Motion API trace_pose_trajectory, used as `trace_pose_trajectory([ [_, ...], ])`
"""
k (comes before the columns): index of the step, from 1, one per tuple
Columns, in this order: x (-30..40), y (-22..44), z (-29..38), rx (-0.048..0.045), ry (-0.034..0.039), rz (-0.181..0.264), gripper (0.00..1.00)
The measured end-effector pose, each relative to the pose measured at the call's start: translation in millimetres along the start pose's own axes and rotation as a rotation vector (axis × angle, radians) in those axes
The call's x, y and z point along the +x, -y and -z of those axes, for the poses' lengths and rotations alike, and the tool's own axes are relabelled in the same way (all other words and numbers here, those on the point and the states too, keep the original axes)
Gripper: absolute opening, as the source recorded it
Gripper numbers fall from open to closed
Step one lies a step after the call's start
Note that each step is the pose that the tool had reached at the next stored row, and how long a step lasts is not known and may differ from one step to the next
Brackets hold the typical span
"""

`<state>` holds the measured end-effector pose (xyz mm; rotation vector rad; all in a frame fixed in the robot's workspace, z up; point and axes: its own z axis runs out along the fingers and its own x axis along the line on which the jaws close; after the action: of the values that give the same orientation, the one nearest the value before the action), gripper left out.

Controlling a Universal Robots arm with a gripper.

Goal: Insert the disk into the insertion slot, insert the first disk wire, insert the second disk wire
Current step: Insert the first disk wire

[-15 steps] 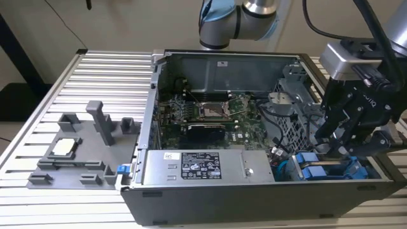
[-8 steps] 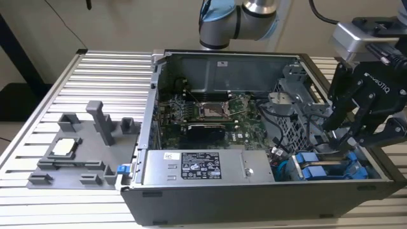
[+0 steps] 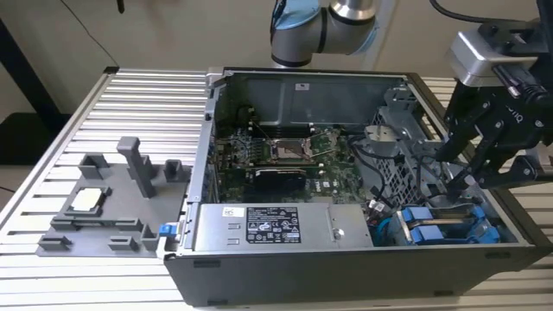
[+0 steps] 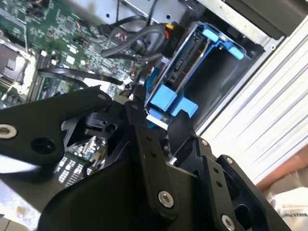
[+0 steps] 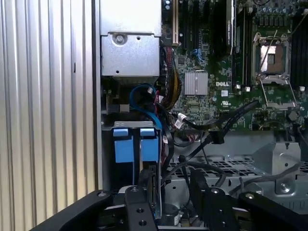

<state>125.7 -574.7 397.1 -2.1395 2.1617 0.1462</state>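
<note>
The disk (image 4: 190,62), a silver-grey drive in a bright blue plastic carrier, lies just below the black gripper (image 4: 159,115), whose fingers (image 4: 137,113) stand parted and clamp nothing, and sits on edge in the grey sheet-metal insertion slot (image 4: 226,77) at a corner of the open dark computer case (image 3: 346,272) on the ribbed metal worktop (image 3: 147,103).

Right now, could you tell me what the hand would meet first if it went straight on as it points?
Most likely the disk, its blue carrier seated in the insertion slot; the hand points down at it from close above. Depth is unclear, so they may touch.
</note>
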Motion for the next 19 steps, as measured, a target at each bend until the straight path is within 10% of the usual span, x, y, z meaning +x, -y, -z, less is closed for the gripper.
trace_pose_trajectory([
  [3, 0.1, 2.6, -0.6, 0.0007, 0.0097, 0.001, 0.47],
  [19, 0.3, 37.3, -5.3, -0.0043, 0.0124, 0.036, 0.47],
])
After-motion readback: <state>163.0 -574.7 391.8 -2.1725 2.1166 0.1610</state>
